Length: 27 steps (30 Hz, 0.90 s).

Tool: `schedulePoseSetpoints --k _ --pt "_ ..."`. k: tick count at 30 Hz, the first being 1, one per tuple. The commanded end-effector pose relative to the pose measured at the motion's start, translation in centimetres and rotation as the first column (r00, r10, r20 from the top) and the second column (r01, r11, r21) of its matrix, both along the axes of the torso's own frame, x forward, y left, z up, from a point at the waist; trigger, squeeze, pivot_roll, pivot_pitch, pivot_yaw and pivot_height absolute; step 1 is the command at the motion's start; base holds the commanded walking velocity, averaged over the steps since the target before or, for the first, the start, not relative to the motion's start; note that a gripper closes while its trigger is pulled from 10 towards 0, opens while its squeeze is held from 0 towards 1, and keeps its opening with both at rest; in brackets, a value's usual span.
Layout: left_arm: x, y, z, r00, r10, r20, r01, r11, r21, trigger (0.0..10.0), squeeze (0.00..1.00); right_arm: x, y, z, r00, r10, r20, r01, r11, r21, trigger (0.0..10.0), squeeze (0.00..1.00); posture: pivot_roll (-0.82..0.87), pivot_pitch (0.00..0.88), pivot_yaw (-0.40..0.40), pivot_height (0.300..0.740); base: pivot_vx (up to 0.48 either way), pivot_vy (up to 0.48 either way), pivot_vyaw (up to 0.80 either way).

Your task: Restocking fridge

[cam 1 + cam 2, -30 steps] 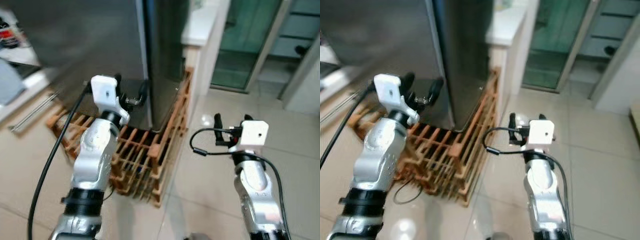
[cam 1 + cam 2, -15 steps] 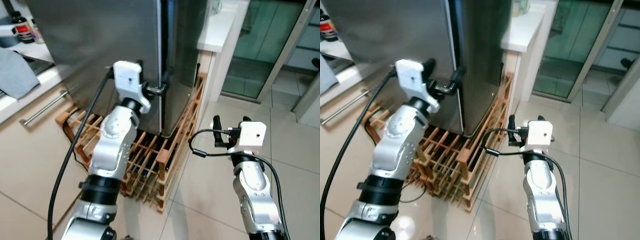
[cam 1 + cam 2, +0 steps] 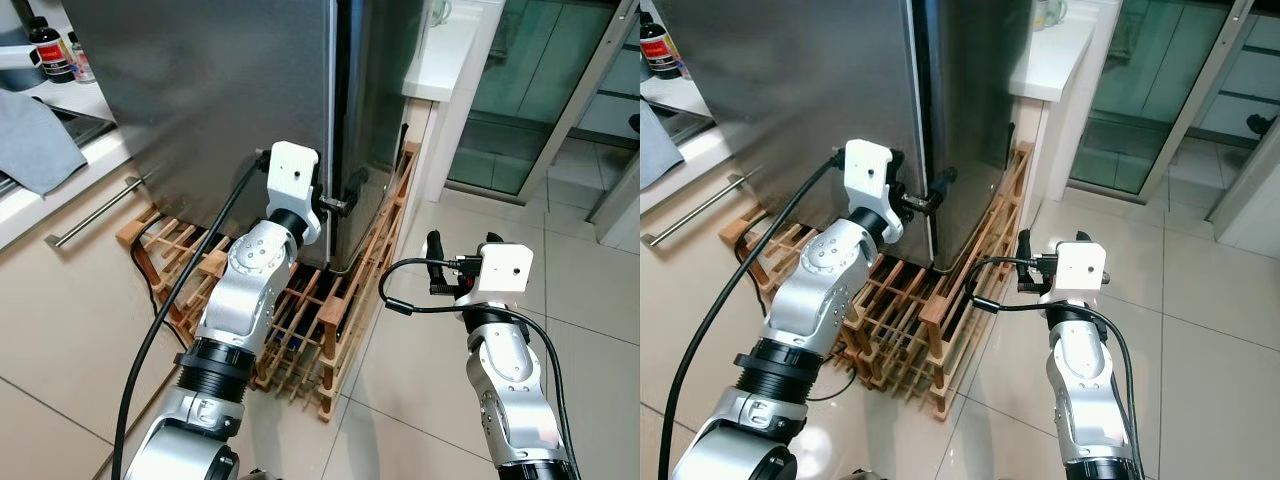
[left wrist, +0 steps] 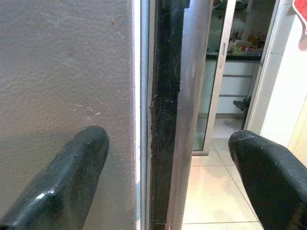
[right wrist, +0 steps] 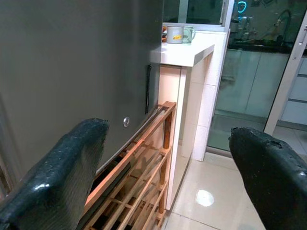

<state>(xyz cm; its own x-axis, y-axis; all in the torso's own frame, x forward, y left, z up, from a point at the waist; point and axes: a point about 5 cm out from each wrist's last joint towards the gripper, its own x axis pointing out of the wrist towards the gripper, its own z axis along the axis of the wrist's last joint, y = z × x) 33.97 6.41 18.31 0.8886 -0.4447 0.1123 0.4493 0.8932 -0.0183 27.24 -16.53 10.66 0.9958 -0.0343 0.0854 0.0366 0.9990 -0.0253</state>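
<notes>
- Your left gripper (image 3: pixel 338 197) is raised against the front corner of the fridge (image 3: pixel 220 110). Its two black fingers are spread apart, one on the door face and one past the corner on the side wall.
- In the left wrist view, the two fingertips (image 4: pixel 67 184) straddle the dark vertical door seam (image 4: pixel 163 115); nothing is held between them.
- Your right gripper (image 3: pixel 462 248) hangs in the air over the tiled floor (image 3: pixel 420 380), well apart from the fridge side. Its two fingers are parted and hold nothing.
- In the right wrist view, its fingers (image 5: pixel 57 177) point toward the fridge side wall and the wooden rack.
- One fridge: tall, grey steel, door shut, standing on the rack.
- One wooden slatted rack (image 3: pixel 300 320) lies under the fridge and projects beyond its front and side edges.
- One white counter (image 3: pixel 450 60) stands just beside the fridge's far side. Two mugs (image 5: pixel 175 34) sit at its corner, seen in the right wrist view.
- One cabinet with a metal bar handle (image 3: pixel 95 210) stands on your left, with one grey cloth (image 3: pixel 35 140) draped on its top.
- Two dark bottles (image 3: pixel 50 55) stand at the far edge of that top.
- One black cable (image 3: pixel 170 330) runs along the left arm.
- A second black cable (image 3: pixel 420 300) loops beside the right wrist.
</notes>
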Motion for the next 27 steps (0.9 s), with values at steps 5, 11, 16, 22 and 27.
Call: schedulePoseSetpoints --k 5,11,16,22,27 --pt "0.1 -0.6 0.5 1.0 -0.027 0.011 0.027 1.0 0.001 10.0 0.0 0.0 -0.2 -0.1 1.0 -0.002 -0.009 0.002 1.0 -0.012 10.0 0.03 -0.13 0.0 0.042 0.74 0.0 0.0 0.0" --pt "0.2 -1.3 0.7 0.998 -0.058 0.013 0.058 0.998 -0.002 10.0 0.0 0.0 -0.2 -0.2 1.0 -0.005 -0.011 0.005 1.0 -0.011 10.0 0.04 -0.13 0.0 0.047 0.74 0.0 0.0 0.0" --pt "0.4 -1.7 0.7 0.998 -0.068 0.012 0.068 0.998 0.002 10.0 0.0 0.0 -0.1 -0.3 1.0 -0.005 -0.011 0.005 1.0 -0.011 10.0 0.03 -0.13 0.0 0.048 0.74 0.0 0.0 0.0" --pt "0.8 -1.8 0.7 0.998 -0.069 0.003 0.069 0.998 0.001 10.0 0.0 0.1 -0.3 -0.1 1.0 -0.009 -0.007 0.009 1.0 -0.015 10.0 0.03 -0.14 0.0 0.047 0.74 0.0 0.0 0.0" --pt "0.9 -2.5 0.7 0.997 -0.083 -0.002 0.083 0.996 -0.013 10.0 0.0 0.1 -0.5 -0.1 1.0 -0.011 -0.008 0.011 1.0 -0.02 10.0 0.04 -0.15 0.0 0.045 0.74 0.0 0.0 0.0"
